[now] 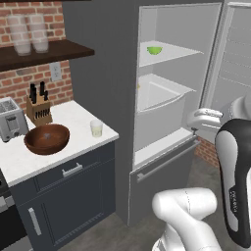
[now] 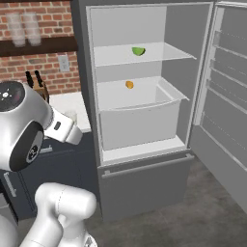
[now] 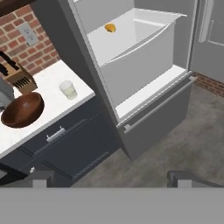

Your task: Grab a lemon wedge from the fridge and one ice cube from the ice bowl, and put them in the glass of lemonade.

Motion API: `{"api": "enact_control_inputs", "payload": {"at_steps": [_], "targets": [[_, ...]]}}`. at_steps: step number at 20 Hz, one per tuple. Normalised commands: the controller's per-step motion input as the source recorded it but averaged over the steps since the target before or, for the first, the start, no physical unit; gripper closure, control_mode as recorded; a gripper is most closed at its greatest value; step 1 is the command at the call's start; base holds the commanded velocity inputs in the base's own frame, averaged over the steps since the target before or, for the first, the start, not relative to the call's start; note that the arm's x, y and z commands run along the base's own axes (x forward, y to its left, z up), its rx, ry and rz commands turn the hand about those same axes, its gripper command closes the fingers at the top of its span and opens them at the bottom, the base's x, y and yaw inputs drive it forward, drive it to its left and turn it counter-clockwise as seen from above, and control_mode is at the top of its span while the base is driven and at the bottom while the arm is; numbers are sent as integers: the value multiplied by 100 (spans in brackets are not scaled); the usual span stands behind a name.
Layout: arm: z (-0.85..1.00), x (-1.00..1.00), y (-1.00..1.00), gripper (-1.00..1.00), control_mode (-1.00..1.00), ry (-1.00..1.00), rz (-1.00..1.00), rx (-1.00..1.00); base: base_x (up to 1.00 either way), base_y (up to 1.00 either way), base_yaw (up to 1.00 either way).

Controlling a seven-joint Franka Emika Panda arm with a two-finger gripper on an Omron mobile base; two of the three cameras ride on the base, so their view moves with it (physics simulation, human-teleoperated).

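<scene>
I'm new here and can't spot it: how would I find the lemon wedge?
Look inside the tall dark grey fridge, whose door stands open. On its lower white shelf lies the tiny orange-yellow lemon wedge; the similar bright green piece sits higher, on the upper shelf.

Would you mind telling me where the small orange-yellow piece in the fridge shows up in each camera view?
Left base view: a sliver of the orange-yellow piece peeks past the fridge wall, above the drawer.
Right base view: orange-yellow piece sits centre, on the shelf behind the drawer.
Hand view: it lies near the top, left of centre.
Shared landmark: the white drawer just in front of it.
</scene>
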Motion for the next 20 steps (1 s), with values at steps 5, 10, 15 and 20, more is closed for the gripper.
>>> {"api": "enact_control_inputs", "payload": {"at_steps": [5, 10, 15, 20], "targets": [[0, 0, 0, -100, -100, 0, 0, 0, 0, 0, 0], [0, -3, 0, -100, 100, -1, 0, 0, -7, -38, 1], [0, 0, 0, -100, 100, 0, 0, 0, 4, -100, 8], [0, 0, 0, -100, 100, 0, 0, 0, 25, -87, 17]]}}
